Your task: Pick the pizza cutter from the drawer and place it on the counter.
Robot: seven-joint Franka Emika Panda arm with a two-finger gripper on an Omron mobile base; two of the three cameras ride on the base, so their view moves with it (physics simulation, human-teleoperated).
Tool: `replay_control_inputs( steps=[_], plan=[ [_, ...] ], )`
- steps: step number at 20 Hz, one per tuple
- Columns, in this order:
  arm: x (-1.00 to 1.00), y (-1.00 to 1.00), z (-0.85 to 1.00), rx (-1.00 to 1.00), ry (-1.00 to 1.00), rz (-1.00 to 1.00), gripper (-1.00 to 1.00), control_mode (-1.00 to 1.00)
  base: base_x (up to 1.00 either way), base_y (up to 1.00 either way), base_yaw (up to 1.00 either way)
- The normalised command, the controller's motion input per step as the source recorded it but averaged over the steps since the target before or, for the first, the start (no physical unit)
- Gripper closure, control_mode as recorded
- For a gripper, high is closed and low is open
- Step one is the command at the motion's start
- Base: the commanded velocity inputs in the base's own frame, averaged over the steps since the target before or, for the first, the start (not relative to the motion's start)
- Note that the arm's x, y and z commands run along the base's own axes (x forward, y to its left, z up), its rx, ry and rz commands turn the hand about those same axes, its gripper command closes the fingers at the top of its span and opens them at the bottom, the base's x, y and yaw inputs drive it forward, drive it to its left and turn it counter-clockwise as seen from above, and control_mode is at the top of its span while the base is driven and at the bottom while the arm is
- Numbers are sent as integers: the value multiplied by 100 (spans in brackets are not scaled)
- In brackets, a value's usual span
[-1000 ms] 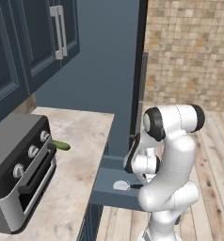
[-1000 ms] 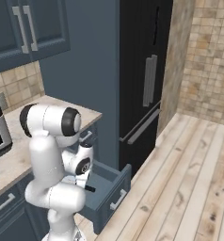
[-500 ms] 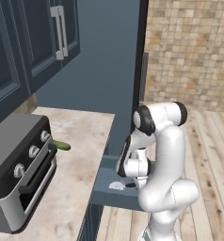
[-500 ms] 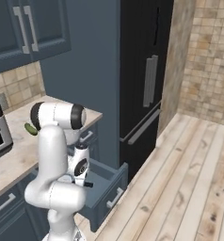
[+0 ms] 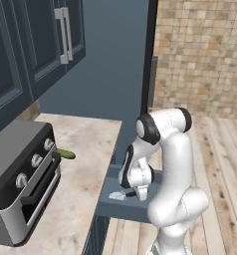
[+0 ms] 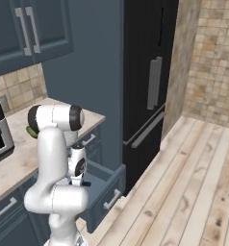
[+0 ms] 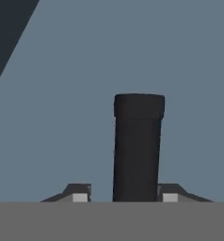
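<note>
Left base view: gripper (image 5: 132, 193) reaching into the open slate-blue box drawer (image 5: 121, 208); silvery-wheeled, black-handled pizza cutter (image 5: 118, 195) lying near its front edge. Right base view: beige marbled bench (image 6: 20, 156) waiting. Hand view: fingertips (image 7: 80, 194) flanking the handle, grip unconfirmed; off-centre squeeze risking slip.

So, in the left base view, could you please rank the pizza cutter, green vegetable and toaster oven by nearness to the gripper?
1. Pizza cutter, pale-wheeled, in the slate-blue drawer beside the gripper.
2. Green elongated vegetable, on the beige counter.
3. Grey toaster oven, far left.
</note>
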Motion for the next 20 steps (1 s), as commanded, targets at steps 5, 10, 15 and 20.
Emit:
replay_control_inputs(
  steps=[5,10,15,20],
  plan=[
    [-51,-79,-46,3,3,-6,100,-100,0,0,0],
    [-73,-86,23,20,0,-8,100,-100,0,0,0],
    [-50,-42,100,33,0,-11,100,-100,0,0,0],
    [-25,-3,100,19,5,-8,100,-100,0,0,0]
  ],
)
